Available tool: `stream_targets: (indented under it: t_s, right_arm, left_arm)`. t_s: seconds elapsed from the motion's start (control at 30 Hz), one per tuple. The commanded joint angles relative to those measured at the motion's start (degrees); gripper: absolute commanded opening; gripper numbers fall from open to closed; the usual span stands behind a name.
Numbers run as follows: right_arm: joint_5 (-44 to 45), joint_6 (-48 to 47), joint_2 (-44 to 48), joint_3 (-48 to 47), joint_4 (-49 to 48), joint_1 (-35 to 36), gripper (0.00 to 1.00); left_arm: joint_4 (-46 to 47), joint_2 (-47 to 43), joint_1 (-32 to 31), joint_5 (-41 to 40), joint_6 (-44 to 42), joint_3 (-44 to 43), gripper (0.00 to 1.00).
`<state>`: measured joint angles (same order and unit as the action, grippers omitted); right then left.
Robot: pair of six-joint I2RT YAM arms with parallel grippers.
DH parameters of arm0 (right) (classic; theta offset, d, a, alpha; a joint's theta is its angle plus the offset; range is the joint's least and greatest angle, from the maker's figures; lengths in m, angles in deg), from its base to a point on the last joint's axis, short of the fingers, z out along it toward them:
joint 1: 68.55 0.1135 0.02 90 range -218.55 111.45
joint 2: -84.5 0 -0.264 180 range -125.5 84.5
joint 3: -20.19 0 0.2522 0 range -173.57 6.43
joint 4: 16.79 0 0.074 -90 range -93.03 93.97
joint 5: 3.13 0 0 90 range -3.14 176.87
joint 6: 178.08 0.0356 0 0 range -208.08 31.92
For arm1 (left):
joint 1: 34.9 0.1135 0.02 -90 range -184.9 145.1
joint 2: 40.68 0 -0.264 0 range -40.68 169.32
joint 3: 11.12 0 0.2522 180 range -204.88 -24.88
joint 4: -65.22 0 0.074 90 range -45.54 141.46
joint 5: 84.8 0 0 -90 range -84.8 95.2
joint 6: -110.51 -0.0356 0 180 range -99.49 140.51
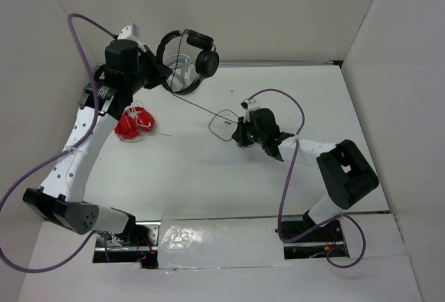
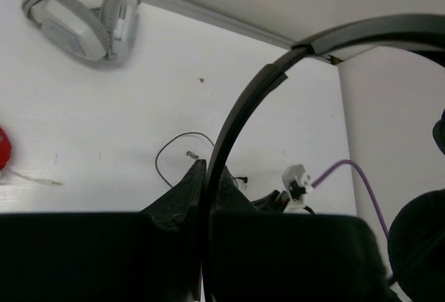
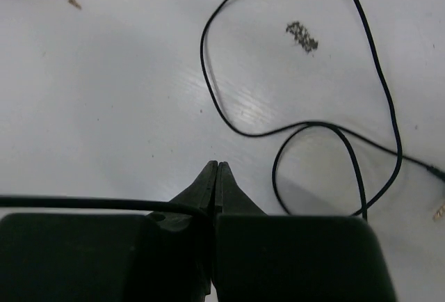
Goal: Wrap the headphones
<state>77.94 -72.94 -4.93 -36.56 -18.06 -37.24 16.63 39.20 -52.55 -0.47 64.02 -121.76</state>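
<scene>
Just right of centre in the top view, the right hand [image 1: 240,133] has its fingers pressed together on the thin black cord [image 3: 202,58], which loops over the bench [image 1: 208,177] beside it. Further back, at upper left, the left hand [image 1: 165,78] pinches the headband of the headphones [image 1: 207,62], held off the bench.

The worktop [image 3: 104,107] is smooth, white, faintly glossy — the headphones [image 2: 233,124] look matt black plastic, their cord [image 3: 203,55] thin, smooth, rubbery black.
</scene>
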Motion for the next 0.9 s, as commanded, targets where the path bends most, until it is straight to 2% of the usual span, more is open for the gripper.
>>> stream_targets:
  t_s: [0.0,0.13,0.33,0.4,0.43,0.5,0.57,0.6,0.73,0.87]
  right_arm:
    - [-7.2,-1.3,-4.3,-3.2,-4.7,-3.4,0.0]
    - [-3.4,0.2,-6.8,-2.6,-5.8,-4.6,0.0]
    - [-1.7,0.2,-6.9,-1.7,-6.0,-4.9,0.0]
    - [-0.6,0.3,-8.1,-4.5,-4.1,-6.0,0.0]
    - [-1.1,0.3,-9.4,-5.4,-3.0,-6.9,0.0]
    - [-4.7,0.7,-10.8,-8.6,-3.4,-10.0,0.0]
    - [-13.7,1.4,-13.2,-13.1,0.5,-13.1,0.0]
    - [-15.0,1.1,-12.6,-13.9,2.3,-14.7,0.0]
    - [-8.3,-0.6,-6.2,-17.4,8.4,-14.4,0.0]
    - [-2.9,-4.2,-6.6,-32.2,19.9,-16.0,0.0]
  left_arm:
    - [9.2,-4.2,0.9,7.2,-5.2,-2.1,0.0]
    - [8.4,-6.7,1.3,7.5,-5.7,-2.7,0.0]
    - [7.0,-8.0,1.4,1.7,-5.8,-3.3,0.0]
    - [8.4,-8.3,1.5,5.1,-9.6,-2.5,0.0]
    - [9.5,-9.2,1.6,10.3,-10.9,-1.8,0.0]
    - [11.5,-11.2,1.5,14.2,-13.2,1.2,0.0]
    - [11.6,-12.2,1.5,18.2,-15.0,2.6,0.0]
    - [11.8,-12.9,1.5,20.3,-15.6,3.0,0.0]
    - [12.1,-13.4,1.1,25.3,-20.0,6.9,0.0]
    - [13.2,-12.5,-0.5,26.2,-25.7,14.7,0.0]
